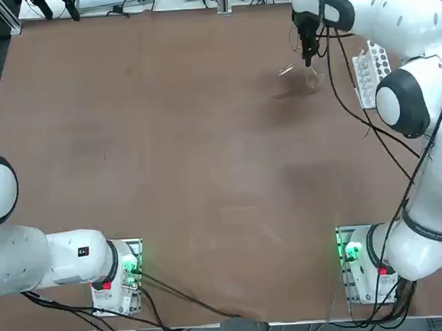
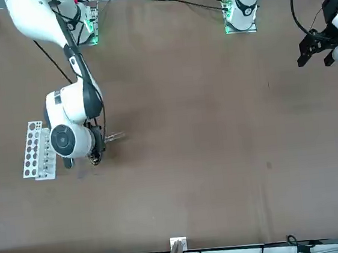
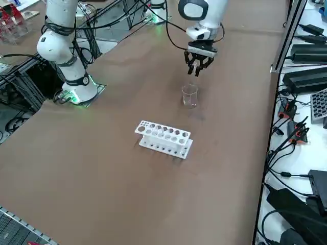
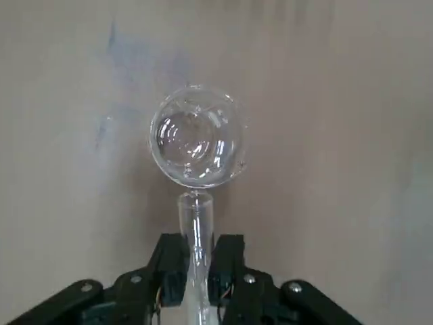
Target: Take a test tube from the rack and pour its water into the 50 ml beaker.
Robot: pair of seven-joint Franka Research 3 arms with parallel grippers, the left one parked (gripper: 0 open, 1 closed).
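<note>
Brown and nearly bare, the bench point(image 1: 170, 175) carries only two loose things, both near the working arm's far corner: a small white rack point(image 3: 164, 139) with two rows of round holes, and a tiny clear beaker point(image 3: 189, 96) standing upright a little way beyond it.

The right end effector point(image 4: 196, 271) hangs just above the beaker, clamped tight on a thin clear test tube point(image 4: 195, 223). In the wrist view the tube runs out from between the black fingers point(image 4: 229, 261), and its open mouth is still clear of the beaker's rim point(image 4: 196, 135). From overhead the tube shows as a faint sliver lying close to level, sticking out sideways from the end effector point(image 1: 308, 57) beside the beaker point(image 1: 314, 77).

So the first half of the job looks done: a tube is out of the rack and has been carried to the beaker. The holes that show in the rack look empty. Pouring does not seem to be under way yet, judging by the mouth still clear of the rim. The water cannot be made out in either vessel, so how much the tube holds is impossible to tell. Left to do, most likely: empty the tube.
</note>
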